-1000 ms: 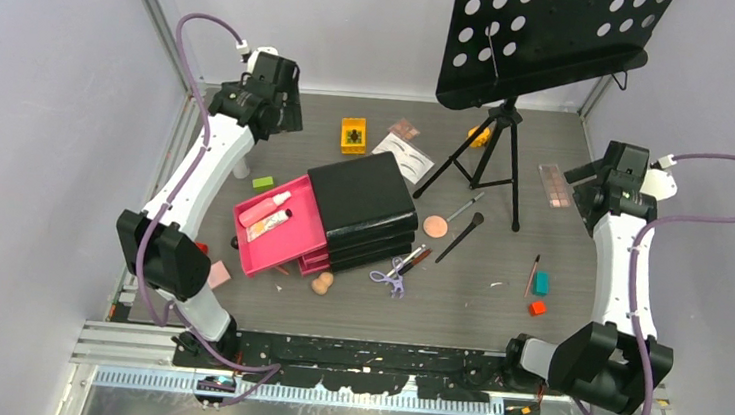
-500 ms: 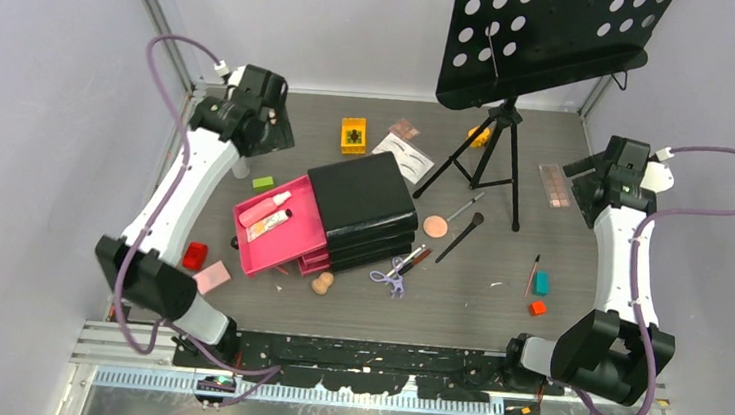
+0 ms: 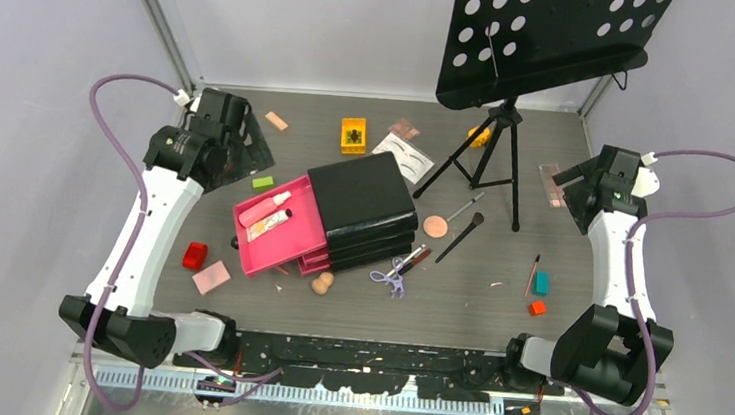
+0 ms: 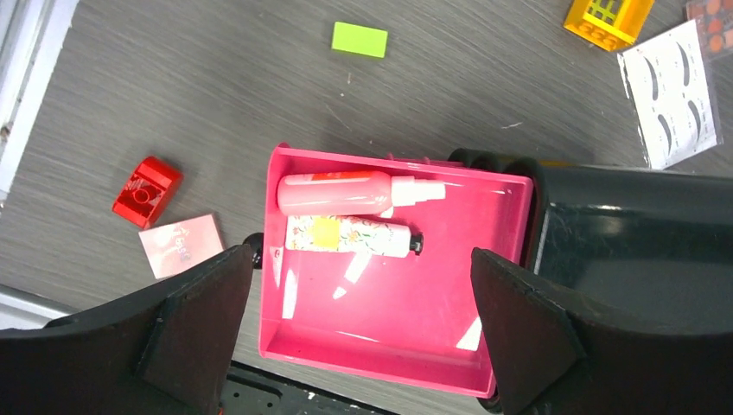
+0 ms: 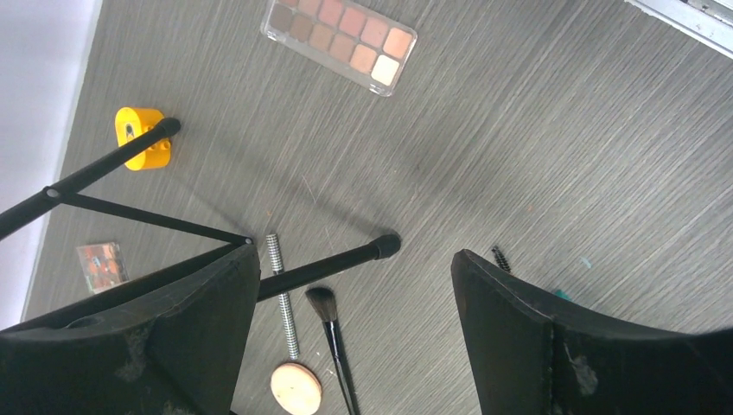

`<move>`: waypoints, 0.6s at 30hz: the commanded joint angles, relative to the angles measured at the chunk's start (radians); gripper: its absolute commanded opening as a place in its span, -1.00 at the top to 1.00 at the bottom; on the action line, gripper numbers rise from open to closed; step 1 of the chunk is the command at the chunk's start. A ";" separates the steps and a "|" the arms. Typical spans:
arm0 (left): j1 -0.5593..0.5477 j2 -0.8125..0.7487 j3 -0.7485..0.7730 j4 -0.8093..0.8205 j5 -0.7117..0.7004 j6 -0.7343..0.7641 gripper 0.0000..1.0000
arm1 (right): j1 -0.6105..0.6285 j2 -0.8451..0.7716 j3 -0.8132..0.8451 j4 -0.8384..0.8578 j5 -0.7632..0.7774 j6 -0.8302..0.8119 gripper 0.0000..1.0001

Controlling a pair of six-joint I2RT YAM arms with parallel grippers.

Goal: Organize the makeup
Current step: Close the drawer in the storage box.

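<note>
The makeup lies scattered around the black chest (image 3: 364, 202). Its pink drawer (image 4: 389, 320) is pulled out and holds a pink spray bottle (image 4: 337, 192) and a floral tube (image 4: 346, 235). My left gripper (image 4: 360, 255) hovers open above this drawer, at the table's left (image 3: 227, 137). A green block (image 4: 360, 39), a red block (image 4: 147, 186) and a pink card (image 4: 181, 245) lie around it. To the right of a black brush (image 5: 333, 337) and a round peach sponge (image 5: 296, 387), my right gripper (image 5: 356, 255) is open. A brown palette (image 5: 339, 35) lies beyond it.
The black music stand (image 3: 549, 38) rises at the back, its tripod legs (image 5: 328, 264) spreading over the floor to the left of my right gripper. Lilac scissors (image 3: 390, 275), peach sponges (image 3: 322, 283), a teal block (image 3: 541, 282) and the eyebrow card (image 3: 403, 157) also lie loose.
My left arm has swung left and toward the near side, uncovering a peach block at the back. The right gripper has shifted a little left and narrowed slightly.
</note>
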 commanded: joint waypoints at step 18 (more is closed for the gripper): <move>0.344 -0.109 -0.226 0.045 0.313 -0.153 -1.00 | 0.095 -0.073 -0.033 0.121 -0.054 -0.075 -0.71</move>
